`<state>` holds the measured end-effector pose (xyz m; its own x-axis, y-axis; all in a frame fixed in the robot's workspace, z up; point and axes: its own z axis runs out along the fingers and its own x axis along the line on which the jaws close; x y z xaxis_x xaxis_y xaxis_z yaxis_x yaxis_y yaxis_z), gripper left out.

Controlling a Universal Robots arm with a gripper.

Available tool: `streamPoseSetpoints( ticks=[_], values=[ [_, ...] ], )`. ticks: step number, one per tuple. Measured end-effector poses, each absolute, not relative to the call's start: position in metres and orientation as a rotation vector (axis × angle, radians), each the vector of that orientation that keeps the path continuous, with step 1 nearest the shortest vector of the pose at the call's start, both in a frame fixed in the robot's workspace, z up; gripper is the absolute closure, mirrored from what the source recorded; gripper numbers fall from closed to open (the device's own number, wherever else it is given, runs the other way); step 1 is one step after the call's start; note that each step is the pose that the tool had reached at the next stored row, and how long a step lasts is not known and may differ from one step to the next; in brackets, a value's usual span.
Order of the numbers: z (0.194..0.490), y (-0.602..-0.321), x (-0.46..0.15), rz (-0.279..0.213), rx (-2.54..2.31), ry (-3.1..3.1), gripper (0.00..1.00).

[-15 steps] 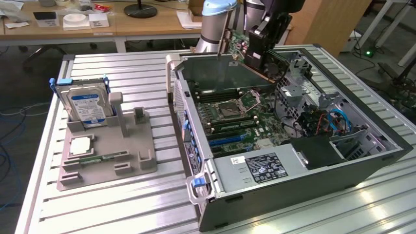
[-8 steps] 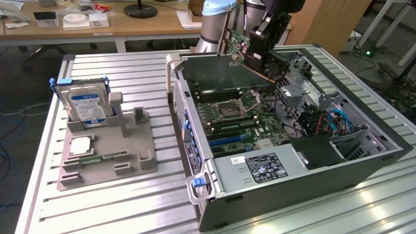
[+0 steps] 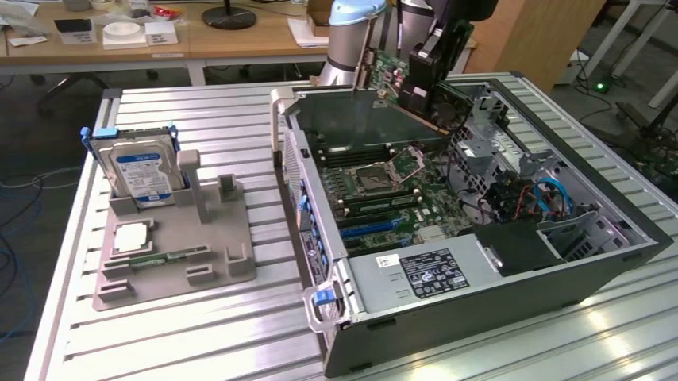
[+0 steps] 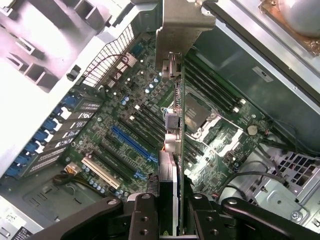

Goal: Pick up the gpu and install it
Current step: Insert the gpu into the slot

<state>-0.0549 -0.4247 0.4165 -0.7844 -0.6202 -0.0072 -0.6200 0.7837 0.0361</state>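
- Exterior view: gripper (image 3: 424, 75) clamped on the gpu (image 3: 383, 75), card held upright over the far end of the open computer case (image 3: 593, 254), above the motherboard (image 3: 392, 198) and not touching it.
- Just below the card: grey metal wall (image 3: 355, 119) on 1 side, drive cage (image 3: 482, 131) on the other, little room between.
- At the case's near end: power supply (image 3: 424, 274), with blue cables (image 3: 551, 198) beside it.
- Well apart, on the exterior view's left: grey holder (image 3: 170, 286) on the slatted table (image 3: 212, 341), with 1 hard drive (image 3: 143, 171) upright and 1 memory stick (image 3: 170, 258) standing on its long edge.
- Wrist view: gpu (image 4: 172, 165) seen edge-on, pinched between 2 black fingers (image 4: 145, 215), silver bracket (image 4: 182, 25) at the far end.
- Beneath: motherboard (image 4: 125, 115), 1 long blue slot (image 4: 132, 142) with black slots alongside, processor socket (image 4: 197, 115) on the card's other side.
- Strip of board directly under the card hidden; gap to the slots hard to judge.
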Motion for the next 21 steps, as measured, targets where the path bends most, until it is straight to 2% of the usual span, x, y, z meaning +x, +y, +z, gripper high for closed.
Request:
streamPoseSetpoints(
  ticks=[21],
  values=[
    [0.4165,-0.4256,-0.0540,-0.057,1.151,-2.915,0.73]
  ],
)
